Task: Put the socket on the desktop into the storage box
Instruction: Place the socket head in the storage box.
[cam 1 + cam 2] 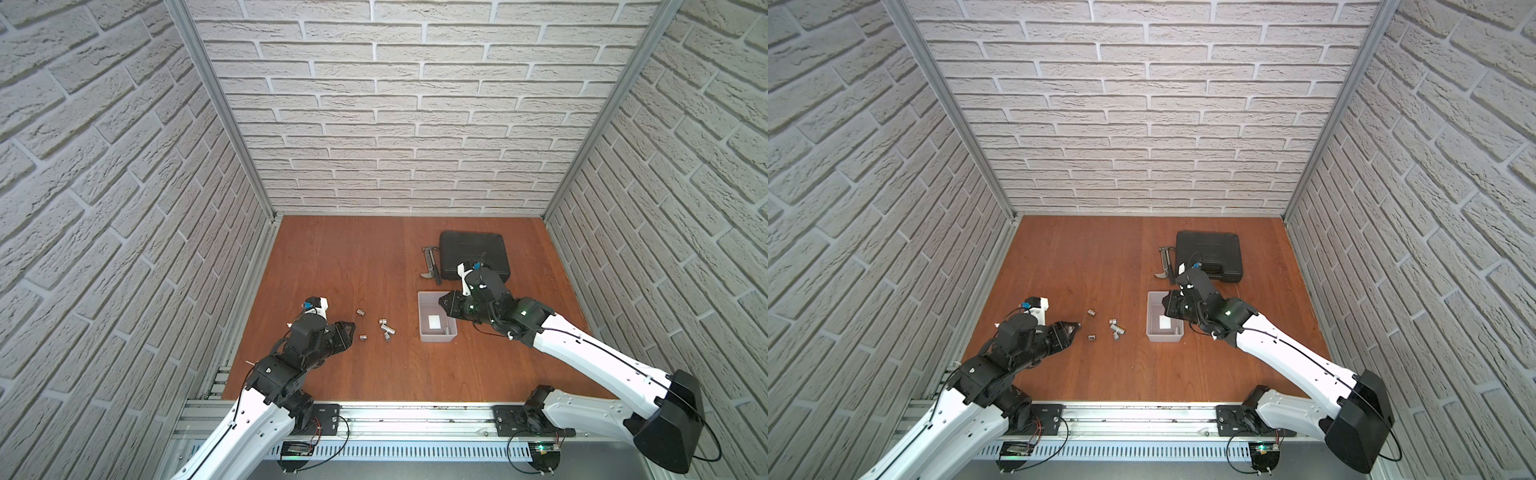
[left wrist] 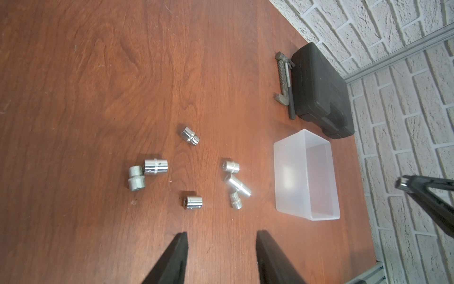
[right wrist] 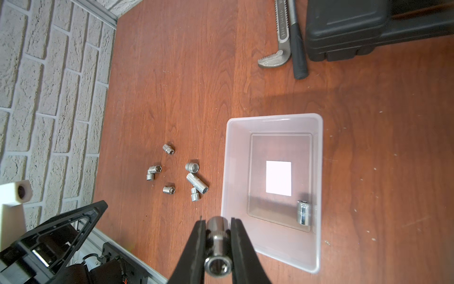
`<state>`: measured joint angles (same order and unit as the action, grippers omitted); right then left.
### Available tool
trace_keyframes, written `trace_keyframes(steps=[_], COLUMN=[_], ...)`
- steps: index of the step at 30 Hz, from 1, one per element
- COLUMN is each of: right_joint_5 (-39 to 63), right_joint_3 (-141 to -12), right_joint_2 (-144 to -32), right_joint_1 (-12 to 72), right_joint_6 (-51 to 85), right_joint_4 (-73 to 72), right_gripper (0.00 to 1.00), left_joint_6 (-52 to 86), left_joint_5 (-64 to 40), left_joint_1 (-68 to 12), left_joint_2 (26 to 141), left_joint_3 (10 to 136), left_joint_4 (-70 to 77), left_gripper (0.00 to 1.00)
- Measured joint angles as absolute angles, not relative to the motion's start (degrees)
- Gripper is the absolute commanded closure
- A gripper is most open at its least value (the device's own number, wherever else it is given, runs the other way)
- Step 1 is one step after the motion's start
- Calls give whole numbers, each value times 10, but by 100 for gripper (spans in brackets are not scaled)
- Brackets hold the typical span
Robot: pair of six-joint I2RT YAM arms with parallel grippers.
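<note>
Over translucent greyish-white rectangular plastic storage box [image 1: 422,320], 1 o'clock edge: right gripper [image 3: 217,221] pinches chrome cylindrical socket [image 3: 218,266].
Left gripper [image 2: 221,234] spread; loose sockets [image 2: 192,202] on reddish-brown wood desktop [image 2: 98,73] at box's 9 o'clock.

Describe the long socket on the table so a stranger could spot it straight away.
Find the clear plastic box on the wooden table. Beside its long wall lie a stubby socket, the long socket and a tiny socket. The long one is in the middle, on its side, longer than any other loose socket.
</note>
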<state>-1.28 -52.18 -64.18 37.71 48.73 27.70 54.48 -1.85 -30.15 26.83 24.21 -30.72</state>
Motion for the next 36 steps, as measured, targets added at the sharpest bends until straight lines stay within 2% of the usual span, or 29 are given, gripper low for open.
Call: trace_keyframes(steps=[3, 9, 19, 31, 36], right_joint_5=[-15, -14, 22, 77, 78], right_joint_3=[-522, -503, -499, -499, -494], right_joint_2=[-632, -634, -710, -730, -730], right_joint_1=[371, 365, 339, 326, 321], right_joint_6=[487, 483, 461, 454, 453], right_joint_4=[296, 290, 250, 221, 211], right_gripper=[98, 98, 98, 98, 98], left_joint_6=[552, 541, 536, 552, 552], left_joint_5=[-19, -29, -30, -20, -19], left_joint_1=[-302, -302, -300, -300, -300], left_joint_2=[275, 361, 432, 376, 389], left_joint_3=[234, 234, 241, 240, 239], left_joint_4=[-302, -265, -209, -233, -235], left_gripper=[46, 46, 47, 45, 46])
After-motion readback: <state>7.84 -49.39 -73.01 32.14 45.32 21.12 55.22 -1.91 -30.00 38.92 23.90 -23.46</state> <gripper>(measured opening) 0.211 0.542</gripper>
